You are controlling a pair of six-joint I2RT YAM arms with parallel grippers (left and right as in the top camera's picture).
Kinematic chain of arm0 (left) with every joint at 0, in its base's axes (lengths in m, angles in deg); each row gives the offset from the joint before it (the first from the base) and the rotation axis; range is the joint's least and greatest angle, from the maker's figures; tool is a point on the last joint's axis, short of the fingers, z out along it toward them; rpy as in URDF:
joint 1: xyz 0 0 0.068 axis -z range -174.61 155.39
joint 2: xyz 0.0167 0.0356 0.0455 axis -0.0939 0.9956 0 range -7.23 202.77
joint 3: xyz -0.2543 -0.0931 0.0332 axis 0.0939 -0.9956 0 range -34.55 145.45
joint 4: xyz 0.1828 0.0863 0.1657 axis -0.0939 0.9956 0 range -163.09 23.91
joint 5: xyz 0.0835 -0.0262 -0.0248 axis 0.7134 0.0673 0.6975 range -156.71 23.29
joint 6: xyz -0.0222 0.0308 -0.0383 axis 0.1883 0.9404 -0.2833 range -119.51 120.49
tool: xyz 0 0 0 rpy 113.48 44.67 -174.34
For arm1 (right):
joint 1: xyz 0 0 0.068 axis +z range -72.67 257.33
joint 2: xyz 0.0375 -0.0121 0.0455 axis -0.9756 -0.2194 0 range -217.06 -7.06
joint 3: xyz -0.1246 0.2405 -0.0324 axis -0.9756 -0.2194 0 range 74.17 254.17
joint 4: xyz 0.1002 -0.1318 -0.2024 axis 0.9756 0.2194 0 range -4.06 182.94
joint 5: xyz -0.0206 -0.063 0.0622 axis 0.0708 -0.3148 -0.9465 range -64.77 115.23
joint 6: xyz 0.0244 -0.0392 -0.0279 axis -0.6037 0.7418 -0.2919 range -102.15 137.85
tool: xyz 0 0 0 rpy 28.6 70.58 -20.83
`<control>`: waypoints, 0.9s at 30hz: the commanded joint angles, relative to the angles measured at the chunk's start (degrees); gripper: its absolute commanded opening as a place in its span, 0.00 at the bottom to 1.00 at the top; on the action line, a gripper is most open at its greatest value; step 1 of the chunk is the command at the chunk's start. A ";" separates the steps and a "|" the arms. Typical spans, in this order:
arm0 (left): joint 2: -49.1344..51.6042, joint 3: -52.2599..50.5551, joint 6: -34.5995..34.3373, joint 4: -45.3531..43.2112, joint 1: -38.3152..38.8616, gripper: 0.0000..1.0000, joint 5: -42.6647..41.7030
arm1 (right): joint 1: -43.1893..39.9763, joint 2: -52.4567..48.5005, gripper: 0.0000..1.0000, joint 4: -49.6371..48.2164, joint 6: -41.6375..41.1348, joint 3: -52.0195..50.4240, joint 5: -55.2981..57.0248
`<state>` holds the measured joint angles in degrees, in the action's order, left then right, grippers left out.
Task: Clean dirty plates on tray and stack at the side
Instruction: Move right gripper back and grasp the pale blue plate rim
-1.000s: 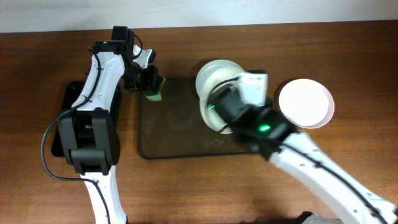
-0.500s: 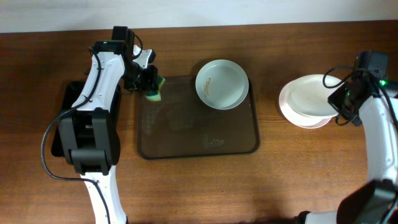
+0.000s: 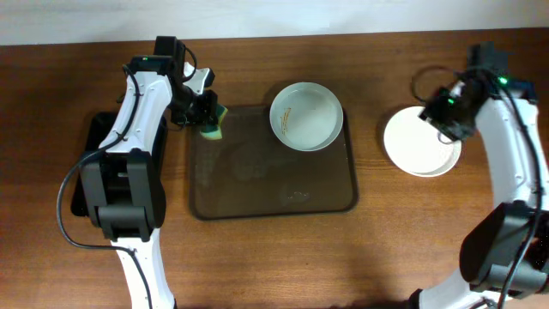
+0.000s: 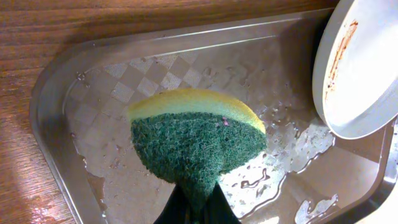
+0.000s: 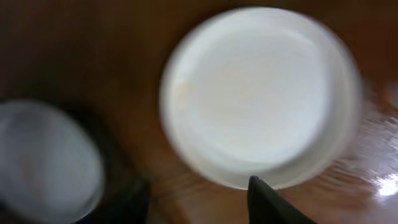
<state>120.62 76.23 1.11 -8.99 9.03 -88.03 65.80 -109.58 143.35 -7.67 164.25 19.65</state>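
Observation:
A white plate (image 3: 306, 116) with thin brownish-orange smears lies at the far right of the dark brown tray (image 3: 257, 193). A stack of clean white plates (image 3: 419, 148) sits on the table to the right of the tray. My left gripper (image 3: 208, 118) is shut on a yellow-and-green sponge (image 4: 196, 140) held above the tray's far left corner (image 4: 62, 93); the smeared plate (image 4: 360, 68) shows at the right of that view. My right gripper (image 3: 444, 114) is open and empty over the far edge of the stack (image 5: 261, 93); its view is blurred.
A smaller glossy black tray (image 3: 86, 163) lies at the left, under the left arm's elbow and forearm. The brown tray's floor is wet, with water drops (image 4: 292, 143). The table's far edge runs just behind both arms.
The right arm swung from over the tray to the right side, set a plate on the stack, let go and rose toward the far edge. The left arm and sponge have not moved.

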 commanded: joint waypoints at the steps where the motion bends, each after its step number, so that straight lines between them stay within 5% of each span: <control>1: -0.02 0.79 0.28 0.04 0.33 0.01 0.00 | 11.28 0.61 0.52 -4.00 0.92 1.86 -1.42; 7: -0.02 0.79 0.28 0.07 0.44 0.01 0.02 | 21.70 -8.68 0.51 -6.10 -1.92 1.86 2.14; 16: -0.02 0.79 0.28 -0.15 1.62 0.01 0.20 | 24.02 -21.38 0.29 -10.88 4.31 1.86 1.27; 20: -0.02 0.79 0.28 -0.15 1.62 0.01 0.20 | 24.39 -21.42 0.05 -6.47 4.09 1.86 1.07; 27: -0.02 0.79 0.28 -0.17 1.62 0.01 0.22 | 26.95 -21.38 0.04 4.26 4.11 1.86 -5.66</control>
<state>120.62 76.23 1.11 -9.06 10.73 -87.66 90.04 -130.30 145.62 -3.80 165.70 16.59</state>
